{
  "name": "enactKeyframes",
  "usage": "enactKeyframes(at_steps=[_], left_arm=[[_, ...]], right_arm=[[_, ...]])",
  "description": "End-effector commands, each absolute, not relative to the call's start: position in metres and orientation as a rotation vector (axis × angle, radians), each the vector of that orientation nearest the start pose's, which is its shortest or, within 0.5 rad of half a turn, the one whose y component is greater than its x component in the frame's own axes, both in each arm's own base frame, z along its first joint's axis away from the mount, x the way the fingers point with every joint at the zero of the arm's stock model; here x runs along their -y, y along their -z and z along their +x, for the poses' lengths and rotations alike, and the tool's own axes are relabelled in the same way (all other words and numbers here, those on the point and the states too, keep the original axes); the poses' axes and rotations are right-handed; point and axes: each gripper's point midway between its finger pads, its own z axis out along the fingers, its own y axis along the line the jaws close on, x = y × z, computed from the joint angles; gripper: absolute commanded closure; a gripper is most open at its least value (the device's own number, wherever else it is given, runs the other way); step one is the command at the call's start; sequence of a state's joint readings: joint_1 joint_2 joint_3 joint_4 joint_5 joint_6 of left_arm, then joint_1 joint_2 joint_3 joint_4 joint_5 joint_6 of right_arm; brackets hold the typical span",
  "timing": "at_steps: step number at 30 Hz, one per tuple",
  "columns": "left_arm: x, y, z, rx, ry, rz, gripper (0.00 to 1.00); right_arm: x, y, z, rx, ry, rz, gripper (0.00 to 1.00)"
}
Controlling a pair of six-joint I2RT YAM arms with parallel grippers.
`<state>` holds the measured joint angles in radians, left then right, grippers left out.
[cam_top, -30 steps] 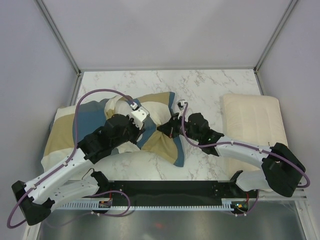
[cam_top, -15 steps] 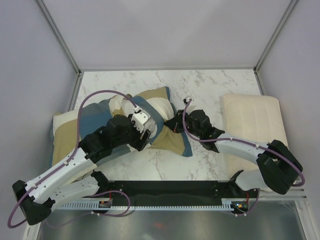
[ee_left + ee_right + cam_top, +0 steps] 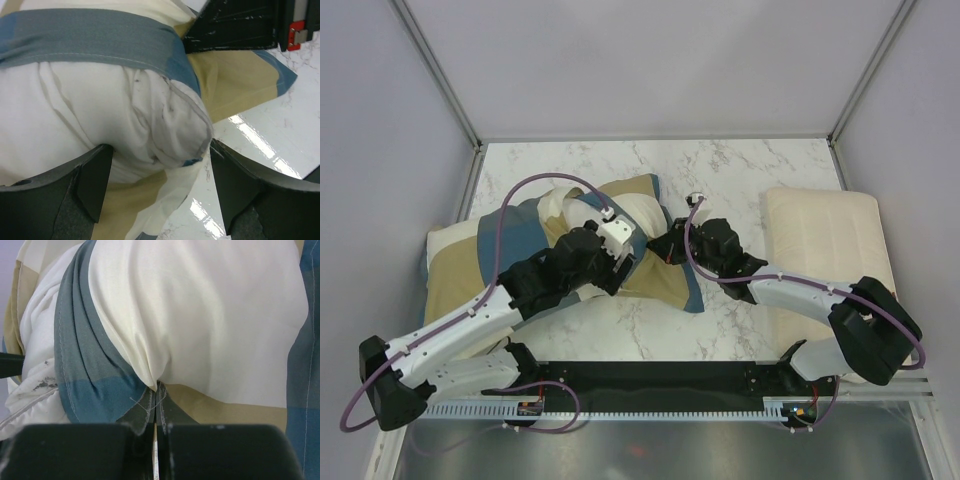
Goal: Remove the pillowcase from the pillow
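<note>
right fingers [image 3: 210, 450] closed, pinching a fold of the pillowcase [image 3: 200, 315], left fingers [image 3: 92, 182] spread open either side of a bare white corner of the pillow [image 3: 75, 115], pillow partly inside the case on the left half of the marble table [image 3: 740, 170], flatter cream pillow [image 3: 820, 240] well apart at the right edge

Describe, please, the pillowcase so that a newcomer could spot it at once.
On the marble table, look at the left half. The pillowcase is the rumpled cover in blue, tan and cream blocks; the other pillow, flat at the right edge, looks plain cream.
</note>
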<state>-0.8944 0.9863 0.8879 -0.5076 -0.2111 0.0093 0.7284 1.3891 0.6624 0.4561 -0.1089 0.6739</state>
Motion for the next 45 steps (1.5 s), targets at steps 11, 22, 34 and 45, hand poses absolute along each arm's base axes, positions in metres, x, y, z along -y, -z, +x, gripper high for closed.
enactKeyframes(at_steps=[11, 22, 34, 45], left_arm=[[0.229, -0.222, 0.259, -1.892, 0.160, 0.806, 0.33], [0.213, -0.253, 0.252, -1.806, 0.180, 0.728, 0.98], [0.185, -0.322, 0.212, -1.674, 0.385, 0.595, 0.98], [0.168, -0.373, 0.169, -1.609, 0.566, 0.589, 0.98]], right_arm=[[-0.325, -0.158, 0.279, -1.963, -1.122, -0.185, 1.00], [-0.302, -0.120, 0.286, -2.071, -0.957, -0.100, 1.00], [-0.255, -0.049, 0.319, -2.250, -0.644, 0.043, 1.00], [-0.236, -0.036, 0.369, -2.271, -0.533, 0.155, 1.00]])
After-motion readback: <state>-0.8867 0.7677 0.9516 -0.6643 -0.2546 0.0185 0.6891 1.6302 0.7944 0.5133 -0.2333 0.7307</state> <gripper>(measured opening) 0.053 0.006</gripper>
